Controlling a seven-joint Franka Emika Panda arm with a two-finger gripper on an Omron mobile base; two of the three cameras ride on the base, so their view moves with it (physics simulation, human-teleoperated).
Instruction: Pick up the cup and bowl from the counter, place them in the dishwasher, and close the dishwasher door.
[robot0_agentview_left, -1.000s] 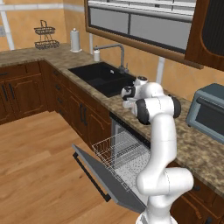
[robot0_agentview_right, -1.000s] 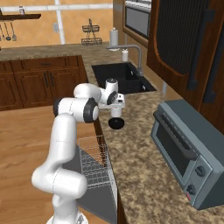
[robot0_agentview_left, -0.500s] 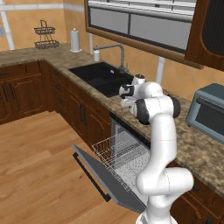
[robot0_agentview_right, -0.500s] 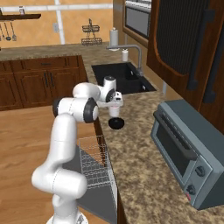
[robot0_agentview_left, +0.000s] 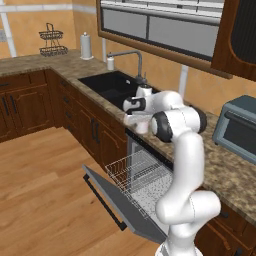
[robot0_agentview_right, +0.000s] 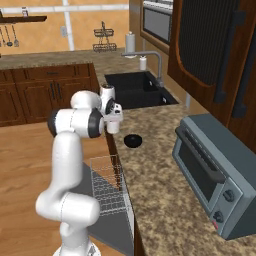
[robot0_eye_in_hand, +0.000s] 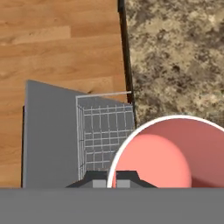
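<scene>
1. The claw (robot0_eye_in_hand: 112, 180) grips the rim of the small white-grey cup with salmon-red inside (robot0_eye_in_hand: 168, 153), held above the speckled brown granite worktop (robot0_eye_in_hand: 175, 48) at its edge.
2. The shallow round black bowl (robot0_agentview_right: 133, 141) rests on the worktop nearby.
3. Below, the flat grey dishwasher door (robot0_agentview_left: 122, 205) lies open, with the white wire rack (robot0_agentview_left: 137, 172) pulled out over it.

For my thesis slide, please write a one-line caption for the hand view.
Wrist view: salmon-lined cup held at the gripper, above the counter edge and the open dishwasher door.
</scene>
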